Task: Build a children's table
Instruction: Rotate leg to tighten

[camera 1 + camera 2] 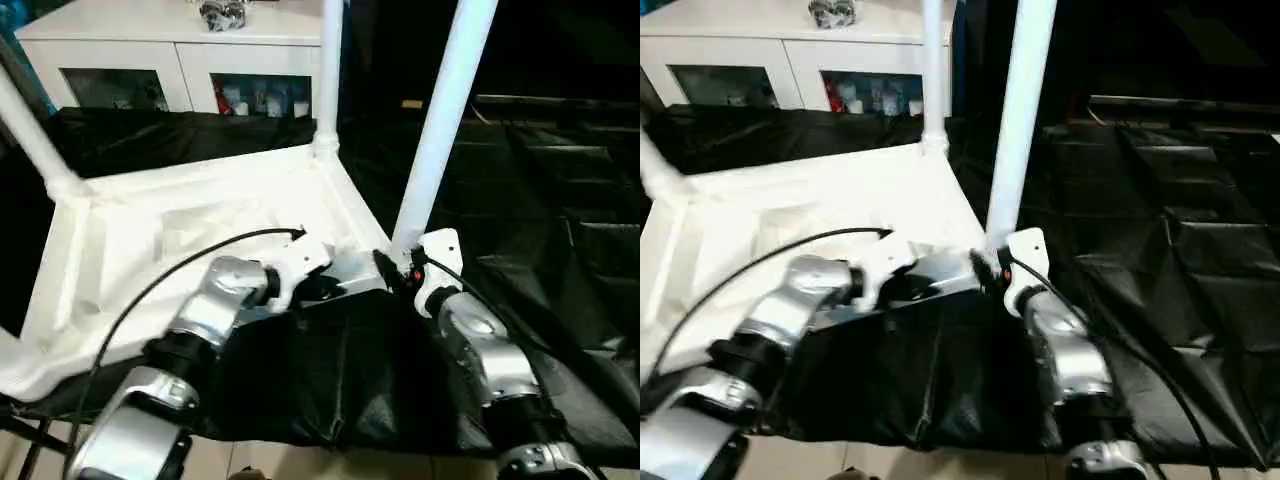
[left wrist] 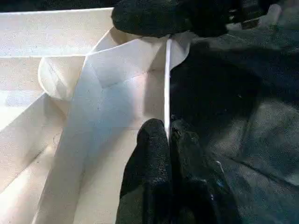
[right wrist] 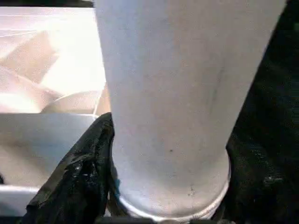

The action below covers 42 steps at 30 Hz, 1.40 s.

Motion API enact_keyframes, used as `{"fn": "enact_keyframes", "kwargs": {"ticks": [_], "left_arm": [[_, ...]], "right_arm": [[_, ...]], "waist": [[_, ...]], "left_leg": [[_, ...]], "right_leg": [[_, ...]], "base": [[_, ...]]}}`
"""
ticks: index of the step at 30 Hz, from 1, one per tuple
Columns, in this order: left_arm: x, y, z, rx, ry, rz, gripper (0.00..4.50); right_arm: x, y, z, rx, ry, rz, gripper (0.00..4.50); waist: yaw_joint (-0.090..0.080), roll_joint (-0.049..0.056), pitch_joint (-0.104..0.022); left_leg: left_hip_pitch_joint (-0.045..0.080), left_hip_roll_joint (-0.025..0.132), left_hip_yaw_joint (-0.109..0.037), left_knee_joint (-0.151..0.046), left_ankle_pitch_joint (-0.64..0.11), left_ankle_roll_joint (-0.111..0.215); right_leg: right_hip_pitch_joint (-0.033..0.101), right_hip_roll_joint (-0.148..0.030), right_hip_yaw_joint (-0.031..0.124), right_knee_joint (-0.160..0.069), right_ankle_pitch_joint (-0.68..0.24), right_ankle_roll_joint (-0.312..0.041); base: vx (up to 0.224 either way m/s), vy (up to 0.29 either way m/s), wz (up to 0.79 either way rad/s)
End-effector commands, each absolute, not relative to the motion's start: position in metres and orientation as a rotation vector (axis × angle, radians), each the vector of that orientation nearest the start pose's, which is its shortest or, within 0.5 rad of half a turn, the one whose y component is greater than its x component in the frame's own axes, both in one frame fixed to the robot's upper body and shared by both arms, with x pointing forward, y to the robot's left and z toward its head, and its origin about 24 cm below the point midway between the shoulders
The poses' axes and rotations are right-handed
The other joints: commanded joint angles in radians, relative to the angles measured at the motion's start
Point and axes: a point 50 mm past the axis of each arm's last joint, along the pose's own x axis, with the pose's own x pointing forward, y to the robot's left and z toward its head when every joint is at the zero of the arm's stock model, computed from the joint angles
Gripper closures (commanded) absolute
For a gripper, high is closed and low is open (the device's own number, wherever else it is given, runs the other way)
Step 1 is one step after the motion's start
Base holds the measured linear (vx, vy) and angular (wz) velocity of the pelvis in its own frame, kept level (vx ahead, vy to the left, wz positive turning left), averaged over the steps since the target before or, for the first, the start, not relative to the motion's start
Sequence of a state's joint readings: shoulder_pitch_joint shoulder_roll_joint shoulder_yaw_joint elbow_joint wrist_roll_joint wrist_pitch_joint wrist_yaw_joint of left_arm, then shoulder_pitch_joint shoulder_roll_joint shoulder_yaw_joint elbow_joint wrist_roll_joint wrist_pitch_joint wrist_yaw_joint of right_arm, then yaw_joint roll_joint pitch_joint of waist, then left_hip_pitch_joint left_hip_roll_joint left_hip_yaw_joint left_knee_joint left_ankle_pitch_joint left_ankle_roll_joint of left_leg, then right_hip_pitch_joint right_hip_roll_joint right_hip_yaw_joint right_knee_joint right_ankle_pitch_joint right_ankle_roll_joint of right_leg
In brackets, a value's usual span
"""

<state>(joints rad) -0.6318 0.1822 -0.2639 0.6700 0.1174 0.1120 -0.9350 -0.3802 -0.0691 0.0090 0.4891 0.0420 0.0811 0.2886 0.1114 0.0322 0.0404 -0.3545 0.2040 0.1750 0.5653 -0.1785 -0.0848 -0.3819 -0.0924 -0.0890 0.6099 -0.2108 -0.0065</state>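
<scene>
The upturned tabletop (image 1: 200, 225) fills the left and centre of the frame, lying on the black-draped desk (image 1: 560, 230). Legs stand in its corners, the nearest leg (image 1: 440, 120) at centre right. The right pincer (image 1: 400, 268) grips that leg's base; the left pincer (image 2: 169, 140) is pressed together on the tabletop's rim.

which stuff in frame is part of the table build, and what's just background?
Part of the job:
- tabletop, lying underside up
- near-right leg, held by the right gripper
- far leg, standing in its corner socket
- left leg
- left gripper, pinching the tabletop's rim

Just lying about:
- white cabinet with glass-fronted compartments
- black sheet
</scene>
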Motion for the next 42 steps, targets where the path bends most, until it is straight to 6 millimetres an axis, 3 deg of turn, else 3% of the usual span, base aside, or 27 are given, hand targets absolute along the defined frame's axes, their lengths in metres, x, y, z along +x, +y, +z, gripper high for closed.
{"fn": "enact_keyframes", "kwargs": {"ticks": [1, 4, 5, 8, 10, 11, 15, 22, 29, 38, 42], "left_arm": [[0.321, 0.052, 0.052, 0.373, 0.284, -1.250, 4.50], [0.321, 0.060, 0.058, 0.381, 0.228, -1.282, 4.50], [0.321, 0.065, 0.058, 0.396, 0.228, -1.301, 4.50], [0.320, 0.069, 0.058, 0.408, 0.234, -1.320, 4.50], [0.318, 0.083, 0.057, 0.413, 0.262, -1.369, 4.50], [0.317, 0.086, 0.056, 0.412, 0.269, -1.382, 4.50], [0.315, 0.105, 0.056, 0.420, 0.318, -1.439, 4.50], [0.313, 0.125, 0.057, 0.459, 0.367, -1.506, 4.50], [0.308, 0.133, 0.059, 0.456, 0.396, -1.584, 4.50], [0.310, 0.135, 0.060, 0.420, 0.385, -1.568, 4.50], [0.313, 0.123, 0.059, 0.364, 0.364, -1.474, 4.50]], "right_arm": [[0.310, -0.090, 0.018, -0.011, 0.244, 0.520, 1.23], [0.309, -0.098, 0.022, 0.028, 0.232, 0.606, 1.10], [0.308, -0.101, 0.024, 0.009, 0.226, 0.633, 0.76], [0.307, -0.105, 0.025, -0.010, 0.219, 0.668, 0.69], [0.300, -0.116, 0.031, -0.045, 0.198, 0.809, 0.69], [0.298, -0.119, 0.032, -0.050, 0.195, 0.848, 0.69], [0.286, -0.133, 0.037, -0.108, 0.225, 1.073, 0.69], [0.278, -0.145, 0.044, -0.170, 0.298, 1.300, 0.69], [0.280, -0.147, 0.047, -0.195, 0.321, 1.362, 1.40], [0.276, -0.142, 0.044, -0.161, 0.322, 1.389, 1.74], [0.284, -0.140, 0.037, -0.105, 0.268, 1.139, 1.76]], "waist": [[-0.001, -0.009, -0.050], [-0.002, -0.008, -0.052], [-0.002, -0.009, -0.053], [0.000, -0.010, -0.054], [0.005, -0.021, -0.053], [0.008, -0.016, -0.053], [0.011, -0.020, -0.053], [0.018, -0.017, -0.054], [0.024, -0.021, -0.055], [0.030, -0.027, -0.053], [0.026, -0.025, -0.050]], "left_leg": [[-0.001, 0.024, -0.008, -0.065, -0.195, 0.021], [-0.002, 0.024, -0.007, -0.063, -0.190, 0.038], [-0.004, 0.025, -0.007, -0.062, -0.176, 0.046], [-0.005, 0.025, -0.005, -0.057, -0.145, 0.063], [-0.004, 0.025, -0.004, -0.056, -0.139, 0.072], [-0.005, 0.029, -0.004, -0.055, -0.136, 0.085], [-0.008, 0.032, -0.003, -0.052, -0.125, 0.103], [-0.008, 0.032, -0.002, -0.047, -0.131, 0.110], [-0.008, 0.032, -0.002, -0.044, -0.100, 0.118], [-0.008, 0.033, -0.002, -0.044, -0.094, 0.112], [-0.009, 0.033, -0.003, -0.048, -0.105, 0.092]], "right_leg": [[0.043, -0.061, 0.054, -0.080, -0.157, -0.177], [0.046, -0.060, 0.053, -0.077, -0.129, -0.182], [0.047, -0.059, 0.053, -0.075, -0.110, -0.185], [0.047, -0.060, 0.053, -0.070, -0.068, -0.198], [0.051, -0.059, 0.051, -0.070, -0.068, -0.202], [0.048, -0.060, 0.053, -0.066, -0.058, -0.204], [0.046, -0.059, 0.049, -0.061, -0.036, -0.222], [0.045, -0.059, 0.048, -0.059, -0.035, -0.237], [0.043, -0.058, 0.047, -0.050, 0.014, -0.259], [0.044, -0.059, 0.047, -0.047, 0.018, -0.263], [0.042, -0.062, 0.048, -0.050, -0.004, -0.261]], "base": [[0.000, 0.000, 0.00], [0.000, 0.000, 0.00], [0.000, 0.000, 0.00], [0.000, 0.000, 0.00], [0.000, 0.000, 0.00], [0.000, 0.000, 0.00], [0.000, 0.000, 0.00], [0.000, 0.000, 0.00], [0.000, 0.000, 0.00], [0.000, 0.000, 0.00], [0.000, 0.000, 0.00]]}}
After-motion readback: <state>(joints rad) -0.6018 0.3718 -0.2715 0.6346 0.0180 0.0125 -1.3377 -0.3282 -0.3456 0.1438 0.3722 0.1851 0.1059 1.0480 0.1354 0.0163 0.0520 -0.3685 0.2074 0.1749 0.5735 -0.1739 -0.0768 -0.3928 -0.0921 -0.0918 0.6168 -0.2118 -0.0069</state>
